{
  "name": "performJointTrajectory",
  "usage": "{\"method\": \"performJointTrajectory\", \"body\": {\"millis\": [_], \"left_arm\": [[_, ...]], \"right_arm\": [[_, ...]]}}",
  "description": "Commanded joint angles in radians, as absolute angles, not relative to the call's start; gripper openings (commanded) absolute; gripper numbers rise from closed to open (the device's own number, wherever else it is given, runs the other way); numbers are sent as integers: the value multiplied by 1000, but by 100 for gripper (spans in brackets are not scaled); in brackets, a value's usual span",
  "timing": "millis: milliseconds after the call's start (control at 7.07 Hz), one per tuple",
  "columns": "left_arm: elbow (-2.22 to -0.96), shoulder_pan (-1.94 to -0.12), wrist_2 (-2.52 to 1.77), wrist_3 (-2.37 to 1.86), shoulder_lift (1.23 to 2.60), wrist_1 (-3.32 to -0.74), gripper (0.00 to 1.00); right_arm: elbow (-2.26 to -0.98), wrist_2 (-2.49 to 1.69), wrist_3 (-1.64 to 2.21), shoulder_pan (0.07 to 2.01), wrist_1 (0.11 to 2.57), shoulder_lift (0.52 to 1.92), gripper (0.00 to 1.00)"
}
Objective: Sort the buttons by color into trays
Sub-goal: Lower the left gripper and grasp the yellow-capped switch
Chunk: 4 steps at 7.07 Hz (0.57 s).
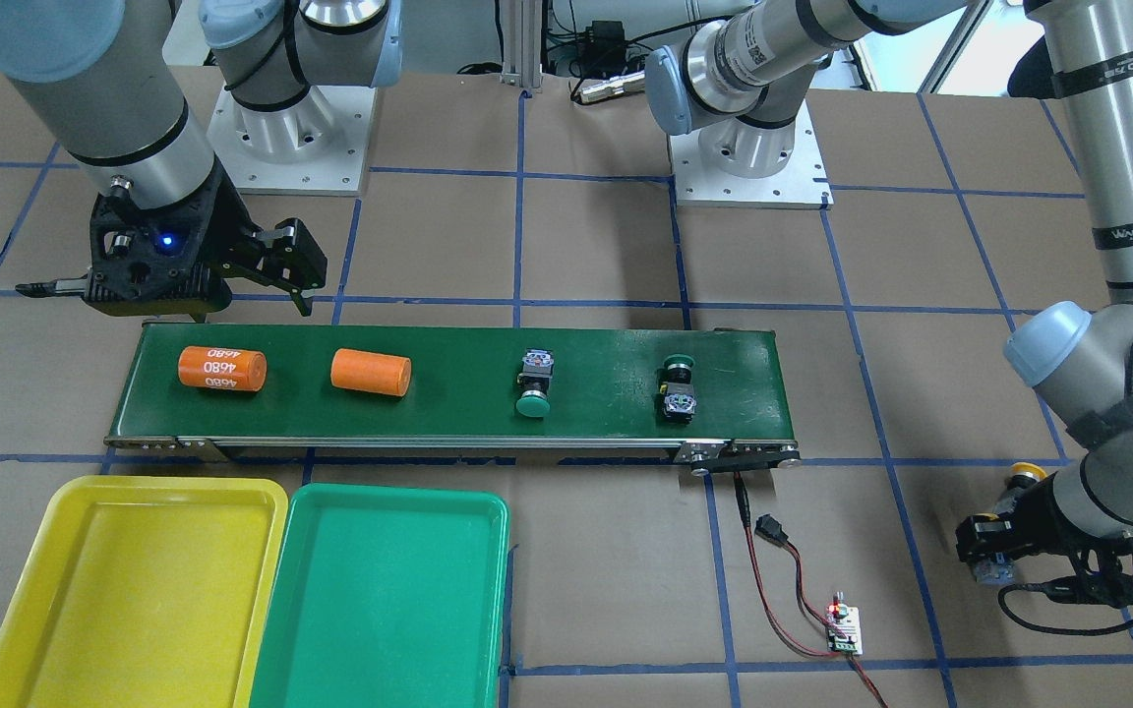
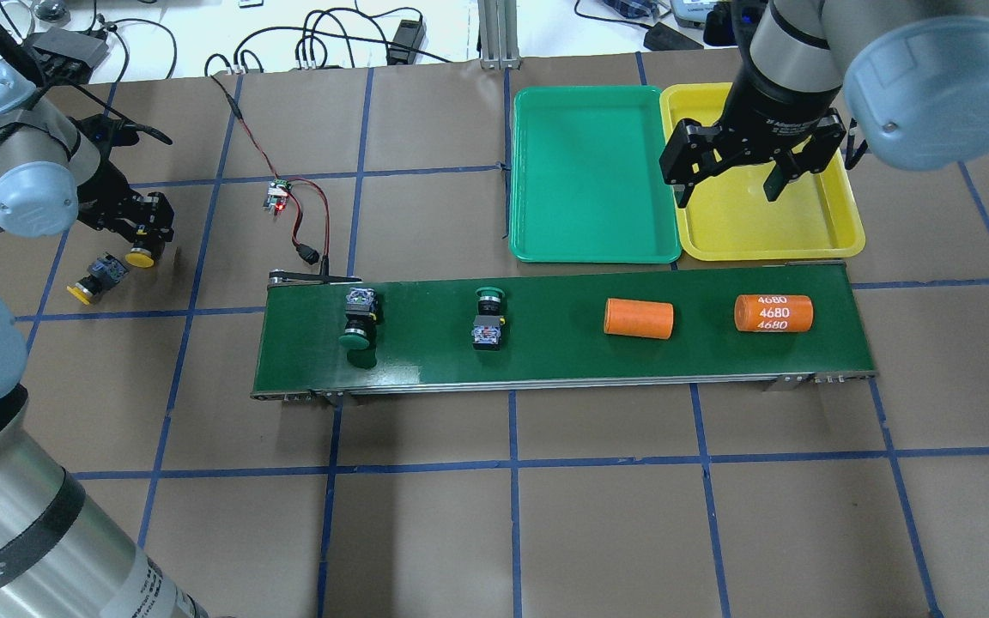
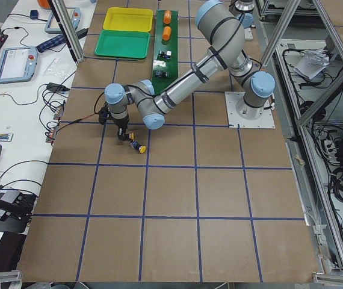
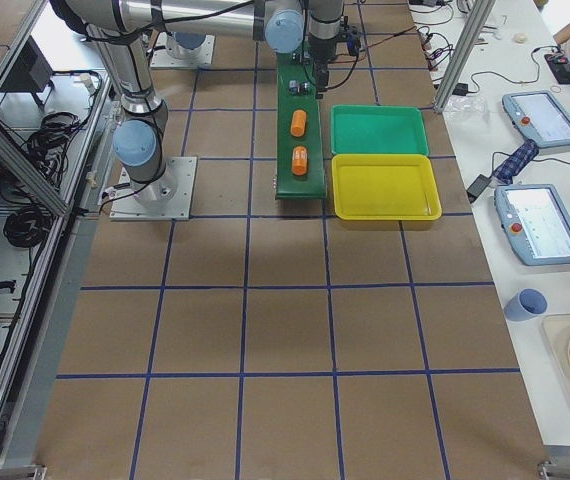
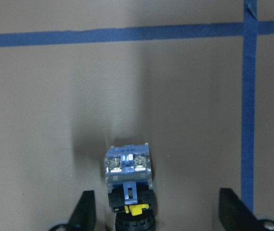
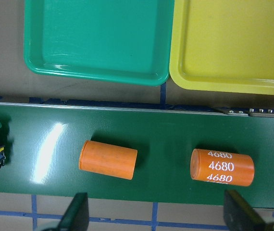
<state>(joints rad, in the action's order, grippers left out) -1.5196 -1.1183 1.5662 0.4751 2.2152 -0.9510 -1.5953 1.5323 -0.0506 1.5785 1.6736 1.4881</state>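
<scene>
Two green buttons [image 2: 358, 320] [image 2: 487, 316] lie on the conveyor belt [image 2: 563, 360]. Two yellow buttons lie on the table at far left, one [image 2: 95, 279] free and one [image 2: 141, 255] under my left gripper [image 2: 138, 227]. In the left wrist view that button [image 5: 127, 166] lies between the wide-apart fingers, untouched; the gripper is open. My right gripper [image 2: 726, 176] is open and empty above the conveyor belt. The green tray [image 2: 593, 184] sits beside the yellow tray. Both trays hold nothing.
Two orange cylinders [image 2: 639, 318] [image 2: 773, 312] lie on the belt's right half, below my right gripper. A small circuit board [image 2: 278, 194] with red and black wires runs to the belt's left end.
</scene>
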Motion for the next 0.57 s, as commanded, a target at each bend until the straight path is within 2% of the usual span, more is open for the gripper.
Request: {"method": "performJointTrajectory", "body": {"millis": [0, 283, 424], "left_arm": [[-1519, -1118, 1575, 479, 2215, -960, 0], [-1523, -1140, 1572, 476, 2154, -1056, 0], [-1540, -1153, 1562, 466, 2070, -1165, 0]], "right_arm": [[-1595, 1532, -51, 1578, 1674, 1488, 100], [-1595, 1531, -51, 1578, 1674, 1488, 100], [-1595, 1531, -51, 1578, 1674, 1488, 100]]}}
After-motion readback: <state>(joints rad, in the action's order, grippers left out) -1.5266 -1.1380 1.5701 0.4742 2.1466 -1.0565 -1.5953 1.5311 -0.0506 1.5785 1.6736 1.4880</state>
